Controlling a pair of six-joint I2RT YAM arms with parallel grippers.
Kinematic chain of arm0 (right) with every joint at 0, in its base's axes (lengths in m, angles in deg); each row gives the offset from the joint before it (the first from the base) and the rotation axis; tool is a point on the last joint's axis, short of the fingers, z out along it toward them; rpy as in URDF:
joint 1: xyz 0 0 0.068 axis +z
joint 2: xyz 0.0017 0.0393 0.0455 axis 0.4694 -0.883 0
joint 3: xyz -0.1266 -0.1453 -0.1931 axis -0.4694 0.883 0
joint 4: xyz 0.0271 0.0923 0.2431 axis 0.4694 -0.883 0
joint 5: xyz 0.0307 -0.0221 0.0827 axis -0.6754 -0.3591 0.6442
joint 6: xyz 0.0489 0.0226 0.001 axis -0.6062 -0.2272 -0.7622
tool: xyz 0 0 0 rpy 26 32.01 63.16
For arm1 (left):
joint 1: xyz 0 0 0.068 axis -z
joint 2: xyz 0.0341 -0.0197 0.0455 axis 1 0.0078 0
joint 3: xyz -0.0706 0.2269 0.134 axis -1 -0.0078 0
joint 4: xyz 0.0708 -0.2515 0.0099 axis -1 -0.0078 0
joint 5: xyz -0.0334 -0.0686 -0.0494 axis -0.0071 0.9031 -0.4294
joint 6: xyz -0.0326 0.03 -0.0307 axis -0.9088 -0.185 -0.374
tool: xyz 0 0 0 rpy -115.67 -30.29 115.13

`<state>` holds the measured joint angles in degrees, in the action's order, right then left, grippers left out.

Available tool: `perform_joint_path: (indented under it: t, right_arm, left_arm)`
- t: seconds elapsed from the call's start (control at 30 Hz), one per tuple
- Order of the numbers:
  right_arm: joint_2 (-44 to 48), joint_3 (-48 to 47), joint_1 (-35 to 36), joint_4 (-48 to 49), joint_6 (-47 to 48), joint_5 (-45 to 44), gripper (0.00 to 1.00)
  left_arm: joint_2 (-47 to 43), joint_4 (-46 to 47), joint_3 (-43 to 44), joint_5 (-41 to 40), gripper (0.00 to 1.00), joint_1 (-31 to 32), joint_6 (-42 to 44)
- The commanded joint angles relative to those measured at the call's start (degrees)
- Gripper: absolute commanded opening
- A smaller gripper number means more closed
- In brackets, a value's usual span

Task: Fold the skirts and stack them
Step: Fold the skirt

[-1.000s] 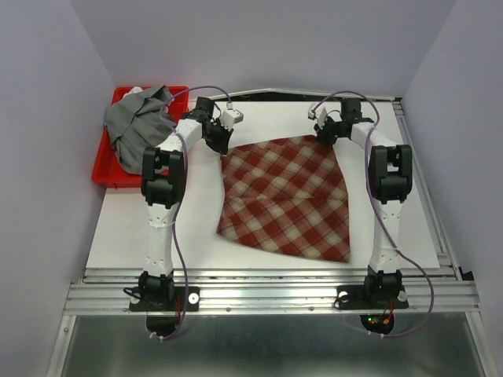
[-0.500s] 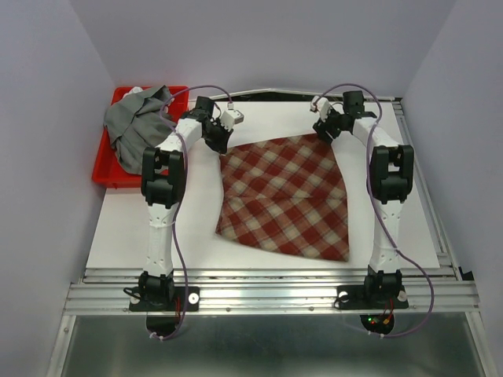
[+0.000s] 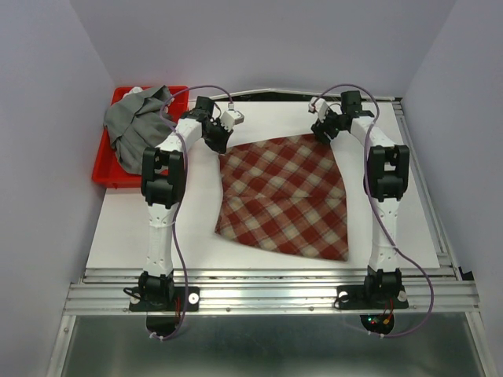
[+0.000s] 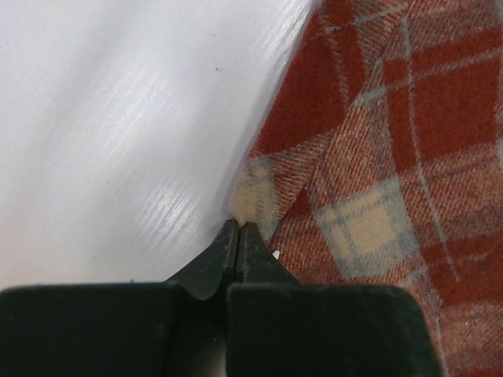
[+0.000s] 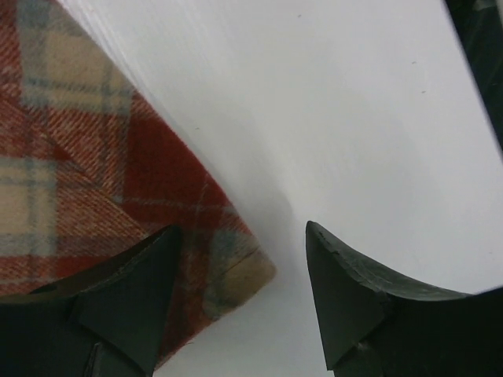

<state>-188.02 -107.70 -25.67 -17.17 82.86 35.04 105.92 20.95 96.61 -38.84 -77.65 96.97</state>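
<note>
Right wrist: skirt [image 5: 94,157] corner between spread claw [image 5: 240,229].

Plaid skirt [image 3: 287,196] flat; grey skirt [image 3: 134,126] in tray [image 3: 104,176]

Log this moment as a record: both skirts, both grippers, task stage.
plaid skirt: spread flat on the table, unfolded
grey skirt: bunched in the red tray, far left
left gripper: shut on the plaid skirt's far-left corner
right gripper: open, far-right corner between its fingers
stage: no fold made yet
</note>
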Motion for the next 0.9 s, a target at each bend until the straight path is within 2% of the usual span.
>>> perform_joint_path:
  t: [0.0, 0.1, 0.23, 0.27, 0.3, 0.33, 0.43, 0.6, 0.73, 0.87]
  right_arm:
    - [-0.05, -0.17, -0.13, -4.80, 2.81, 3.36, 0.70]
    - [-1.19, -0.69, -0.13, -6.48, 3.61, 2.83, 0.69]
    - [-2.95, -1.49, -0.13, -8.16, 4.67, 0.64, 0.52]
    - [-3.30, -1.66, -0.13, -8.16, 4.58, 0.28, 0.40]
    - [-3.31, -1.75, -0.13, -8.07, 4.40, 0.11, 0.33]
    - [-3.31, -2.01, -0.13, -7.90, 3.97, 0.11, 0.19]
    - [-2.87, -2.54, -0.13, -6.06, 1.96, -0.94, 0.01]
    - [0.02, -4.56, -1.18, -2.54, -1.39, -2.97, 0.01]
    - [4.16, -5.97, -2.41, 3.87, -3.77, -3.85, 0.01]
    - [8.72, -6.59, -2.42, 3.62, -3.69, -3.59, 0.01]
  left_arm:
    - [-2.39, -0.51, 0.25, -1.65, 0.00, -0.39, 1.35]
    - [-2.56, -0.34, -0.01, -1.82, 0.00, -0.39, 1.26]
    - [-2.56, -0.25, -0.19, -2.18, 0.00, -0.39, 1.35]
    - [-2.65, -0.25, -0.02, -2.35, 0.00, -0.39, 1.35]
    - [-2.65, -0.25, 0.07, -2.35, 0.00, -0.39, 1.26]
    - [-2.65, -0.25, 0.16, -2.44, 0.00, -0.39, 1.26]
    - [-2.56, -0.07, 1.12, -2.70, 0.00, -0.39, 0.65]
    - [-6.16, 2.82, 0.52, -2.97, 0.00, -0.48, -0.76]
    - [-11.61, 9.49, -2.82, -3.75, 0.00, -0.83, -1.03]
    - [-18.11, 12.58, -7.65, -3.23, 0.00, -0.83, 0.03]
